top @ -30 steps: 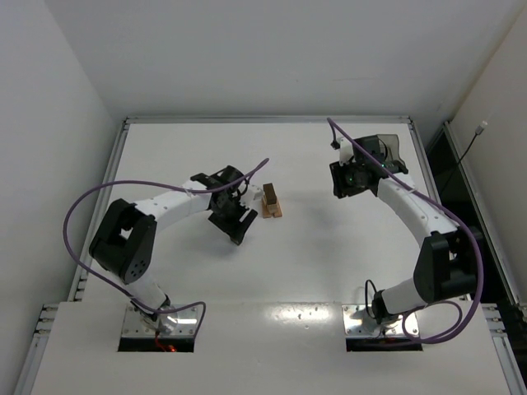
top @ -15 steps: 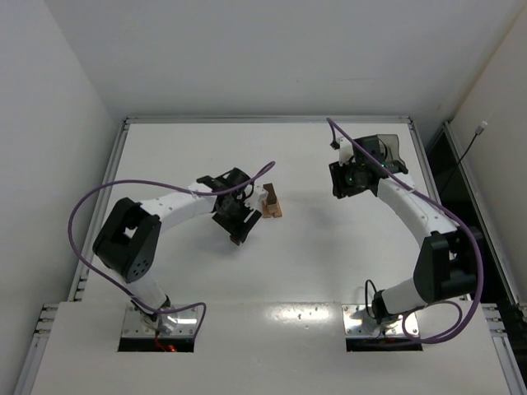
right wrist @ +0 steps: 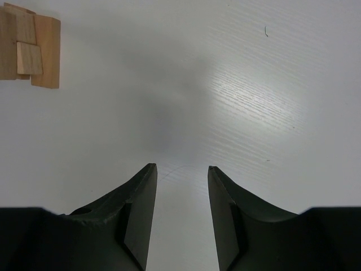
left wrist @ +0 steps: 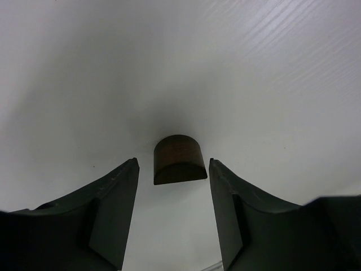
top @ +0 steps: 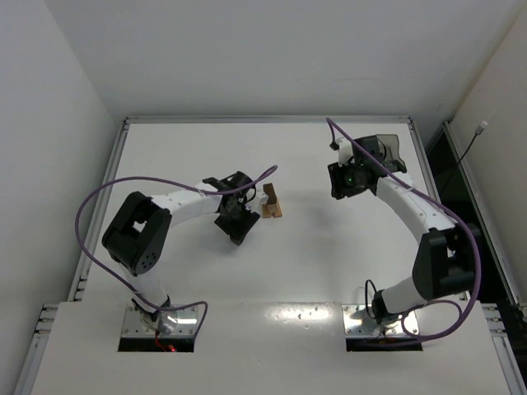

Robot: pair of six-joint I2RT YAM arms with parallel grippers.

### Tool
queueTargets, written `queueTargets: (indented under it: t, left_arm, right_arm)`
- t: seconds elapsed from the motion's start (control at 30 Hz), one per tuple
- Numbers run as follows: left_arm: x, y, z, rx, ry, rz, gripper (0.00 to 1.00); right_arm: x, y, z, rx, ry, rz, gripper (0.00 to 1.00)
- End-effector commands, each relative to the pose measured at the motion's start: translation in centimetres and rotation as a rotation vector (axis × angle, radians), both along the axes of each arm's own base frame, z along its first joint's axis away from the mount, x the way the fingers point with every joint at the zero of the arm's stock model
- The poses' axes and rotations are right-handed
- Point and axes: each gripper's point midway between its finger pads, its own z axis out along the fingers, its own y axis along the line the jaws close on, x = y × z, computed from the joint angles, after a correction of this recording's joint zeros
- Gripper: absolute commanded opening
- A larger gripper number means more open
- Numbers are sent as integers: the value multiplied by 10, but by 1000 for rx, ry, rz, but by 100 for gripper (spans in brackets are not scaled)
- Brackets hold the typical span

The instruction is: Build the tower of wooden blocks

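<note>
While the left gripper (left wrist: 173, 162) sits low over the white table (left wrist: 271, 68), its jaws stand parted on either side of a small dark brown half-round wooden block (left wrist: 179, 160). Neither jaw touches it; a thin gap shows on both sides, so nothing is gripped yet. The block lies on the table with its rounded edge far and its straight edge near.

Just right of that gripper, about mid-table, is the tower: a short stack of light tan wooden blocks (top: 272, 206) with a darker piece on it in the top view.

The right gripper (right wrist: 181, 167) is at the far right, near the grey translucent plastic tray (top: 389, 148). Its jaws are apart with only bare table between them. The stack shows in the upper left corner of its wrist view.

Handling, as a judgement:
- **Feel:** the block looks light, rigid and smooth, so a modest squeeze should hold it.
- **Slip:** the curved part could slide out of flat pads.
- **Where to hold:** best taken across the two side faces near the straight edge, centred between the jaws and low on the piece.
- **Placing:** the stack is narrow and light and likely to topple if nudged, so it needs a gentle, square set-down.
</note>
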Motion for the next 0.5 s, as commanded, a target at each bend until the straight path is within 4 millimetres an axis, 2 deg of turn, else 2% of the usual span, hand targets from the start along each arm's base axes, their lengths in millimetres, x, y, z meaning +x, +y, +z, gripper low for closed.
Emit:
queueTargets:
  t: [0.0,0.13,0.27,0.33,0.37,0.47]
  left_arm:
    - [5,-7,3,-10,-17,1,49]
    - [4,-6,0,-4,-10,1,47]
    - [4,-6,0,-4,-10,1,37]
    - [4,-6,0,-4,-10,1,29]
    - [7,-8,3,-16,-27,1,23]
    - [5,-9,11,-37,-41,-2,15]
  right_arm:
    - [10,1,1,13,-17,4,38]
    - [12,4,1,22,-14,10,38]
    - [12,4,1,22,-14,10,38]
    - [10,3,0,20,-5,10,38]
    - [9,5,0,29,-3,17,45]
    - [4,11,4,59,-8,49,61]
